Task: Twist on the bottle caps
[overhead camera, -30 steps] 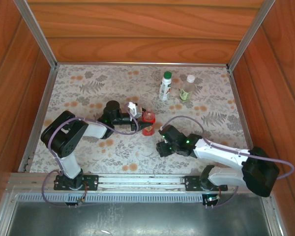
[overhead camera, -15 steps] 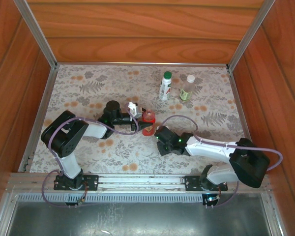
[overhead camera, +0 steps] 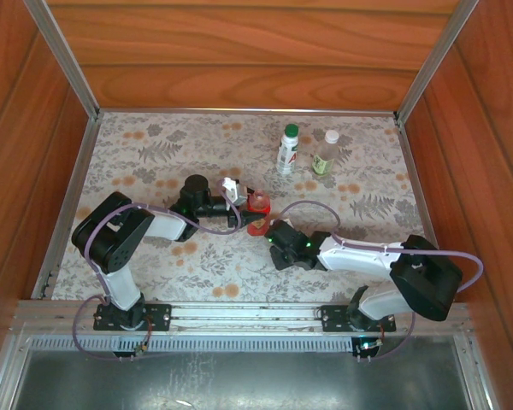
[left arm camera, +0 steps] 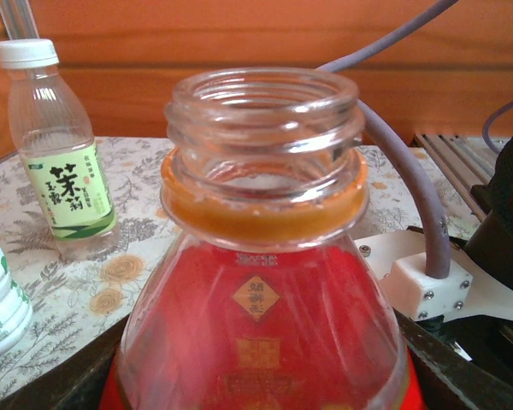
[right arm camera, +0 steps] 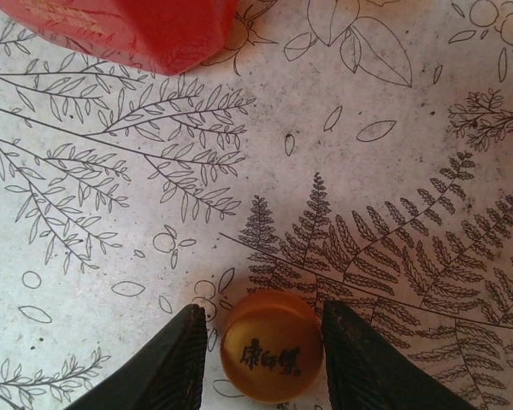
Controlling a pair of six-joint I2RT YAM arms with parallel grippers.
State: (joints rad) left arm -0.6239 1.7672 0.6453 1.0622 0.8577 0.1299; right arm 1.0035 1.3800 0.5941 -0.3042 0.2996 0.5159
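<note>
The red bottle [overhead camera: 258, 215] stands upright at mid-table with its threaded neck bare [left arm camera: 265, 111]. My left gripper [overhead camera: 246, 207] is shut on its body, and its dark fingers [left arm camera: 60, 384] show at either side of the bottle low in the left wrist view. The orange-red cap [right arm camera: 272, 346] lies flat on the mat just in front of the bottle. My right gripper [right arm camera: 265, 350] is lowered over it, fingers close against its sides. At the back stand the white bottle [overhead camera: 286, 152] with a green cap [overhead camera: 291, 130] and the clear bottle [overhead camera: 325, 155] with a white cap [left arm camera: 26, 53].
Wooden walls enclose the floral mat [overhead camera: 154, 154] on three sides. The right arm's grey cable [left arm camera: 410, 188] loops behind the red bottle. The right arm [overhead camera: 368, 256] stretches low across the near right of the mat.
The right arm has reached left toward the red bottle. Its jaws have narrowed around the orange-red cap. The left arm and the red bottle have stayed still.
</note>
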